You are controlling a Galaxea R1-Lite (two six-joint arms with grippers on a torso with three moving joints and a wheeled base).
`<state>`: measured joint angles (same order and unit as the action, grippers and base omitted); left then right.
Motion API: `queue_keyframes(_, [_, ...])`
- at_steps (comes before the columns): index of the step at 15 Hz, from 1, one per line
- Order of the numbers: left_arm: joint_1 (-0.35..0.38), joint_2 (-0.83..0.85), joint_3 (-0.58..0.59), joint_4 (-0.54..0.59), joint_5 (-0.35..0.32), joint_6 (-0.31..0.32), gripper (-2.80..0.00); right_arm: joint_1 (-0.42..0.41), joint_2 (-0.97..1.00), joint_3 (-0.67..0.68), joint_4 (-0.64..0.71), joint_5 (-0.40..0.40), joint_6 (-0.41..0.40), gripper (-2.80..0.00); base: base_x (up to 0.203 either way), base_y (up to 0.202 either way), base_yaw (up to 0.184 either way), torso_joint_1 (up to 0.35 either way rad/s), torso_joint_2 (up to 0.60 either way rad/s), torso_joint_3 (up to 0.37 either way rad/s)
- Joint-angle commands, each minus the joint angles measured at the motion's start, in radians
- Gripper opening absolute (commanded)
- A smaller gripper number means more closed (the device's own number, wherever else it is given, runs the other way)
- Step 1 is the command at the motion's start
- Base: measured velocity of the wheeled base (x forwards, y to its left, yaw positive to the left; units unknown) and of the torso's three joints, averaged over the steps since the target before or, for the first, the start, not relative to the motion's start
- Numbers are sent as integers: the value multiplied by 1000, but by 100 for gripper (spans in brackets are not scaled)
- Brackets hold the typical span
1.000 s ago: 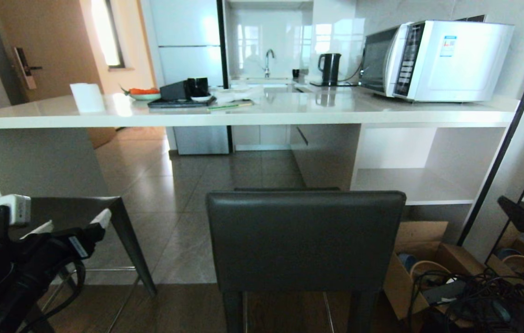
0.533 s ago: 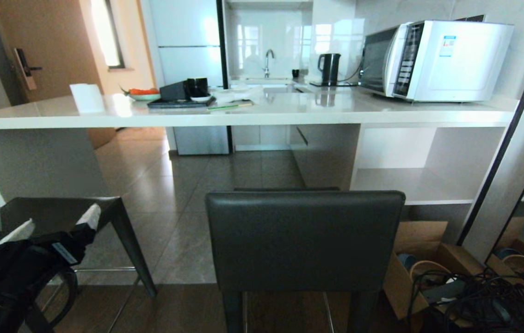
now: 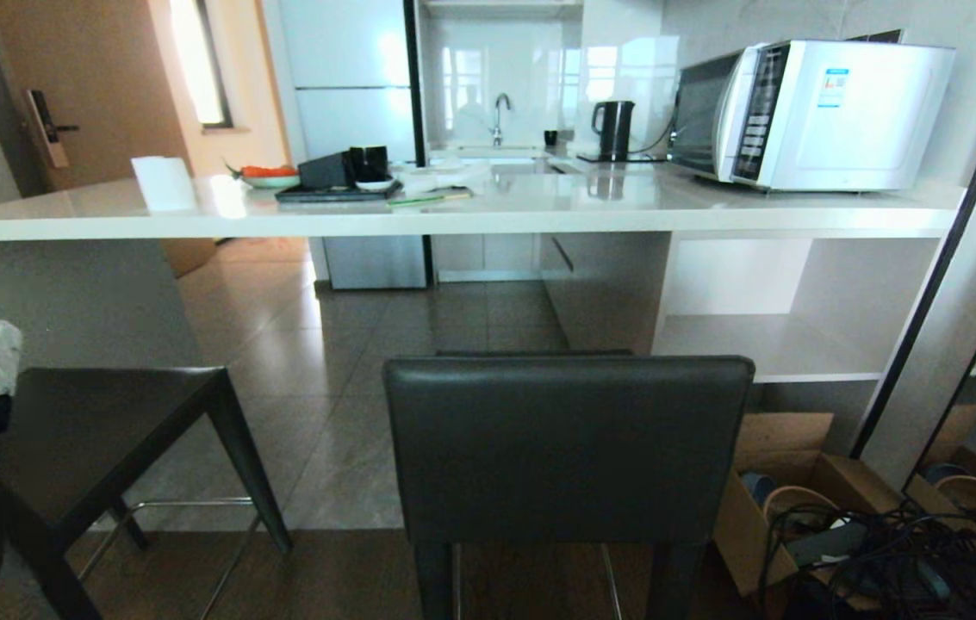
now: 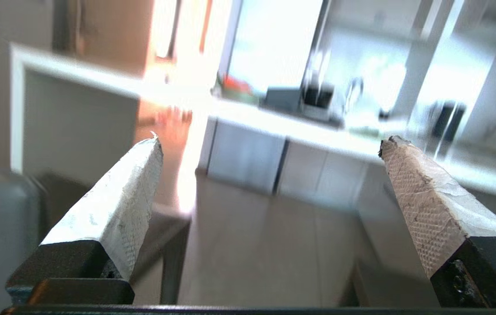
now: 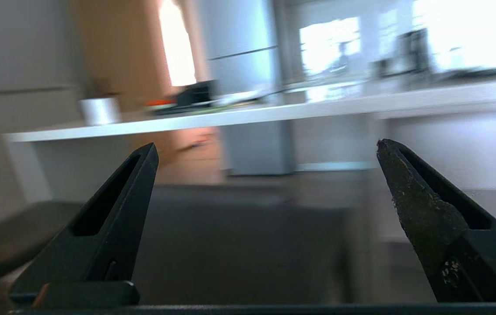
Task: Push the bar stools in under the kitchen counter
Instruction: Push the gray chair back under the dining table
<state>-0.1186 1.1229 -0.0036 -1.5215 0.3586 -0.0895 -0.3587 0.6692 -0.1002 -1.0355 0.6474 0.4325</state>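
Stools: near stool (image 3: 568, 448) stands short of the desk (image 3: 453, 211), its backrest facing the robot; second stool (image 3: 108, 422) to its left, also out.
Left end effector (image 4: 269, 144): released, empty, beside the second stool.
Right end effector (image 5: 267, 146): released, empty, facing the near stool's backrest, probably lining up a push.

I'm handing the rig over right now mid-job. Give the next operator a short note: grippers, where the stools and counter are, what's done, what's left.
Left gripper: open, empty, at the left edge of the head view beside the left stool.
Right gripper: open, empty, out of the head view, facing the right stool.
Both stools stand in front of the kitchen counter, apart from it, backrest side toward the robot.
Done: nothing pushed in yet.
Left: push both stools in under the counter.
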Motion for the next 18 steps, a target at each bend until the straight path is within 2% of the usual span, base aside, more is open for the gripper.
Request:
queue_keyframes(1, [26,-99,4,-8,-25,15,0,3,-244,-82,309,41,55,0,0,0,0,0,0,0])
queue_keyframes(2, [23,-137,8,6,-67,36,0,17,-300,-128,404,86,85,0,0,0,0,0,0,0])
queue_keyframes(3, [20,-188,7,48,-112,59,0,58,-332,-155,442,145,102,0,0,0,0,0,0,0])
queue_keyframes(5, [17,-348,-28,269,-174,93,0,153,-379,-202,474,268,122,0,0,0,0,0,0,0])
queue_keyframes(6, [17,-439,-68,440,-188,97,0,162,-387,-223,478,320,126,0,0,0,0,0,0,0])
queue_keyframes(8, [18,-636,-193,910,-216,84,0,164,-389,-251,468,337,151,0,0,0,0,0,0,0])
queue_keyframes(9, [21,-709,-276,1118,-231,68,0,170,-388,-277,471,347,217,0,0,0,0,0,0,0])
queue_keyframes(10, [28,-751,-350,1245,-243,53,0,186,-386,-315,472,353,284,0,0,0,0,0,0,0])
queue_keyframes(11, [57,-769,-395,1303,-252,42,0,203,-384,-341,472,362,328,0,0,0,0,0,0,0])
queue_keyframes(13, [169,-781,-403,1332,-266,38,0,206,-388,-357,465,410,332,0,0,0,0,0,0,0])
queue_keyframes(14, [219,-802,-402,1349,-317,41,0,207,-388,-384,470,425,335,0,0,0,0,0,0,0])
queue_keyframes(15, [232,-827,-401,1358,-435,42,0,207,-388,-398,471,444,336,0,0,0,0,0,0,0])
queue_keyframes(16, [235,-842,-408,1363,-521,37,0,207,-388,-412,473,453,339,0,0,0,0,0,0,0])
queue_keyframes(18, [194,-819,-455,1370,-541,-1,0,267,-386,-477,485,452,392,0,0,0,0,0,0,0])
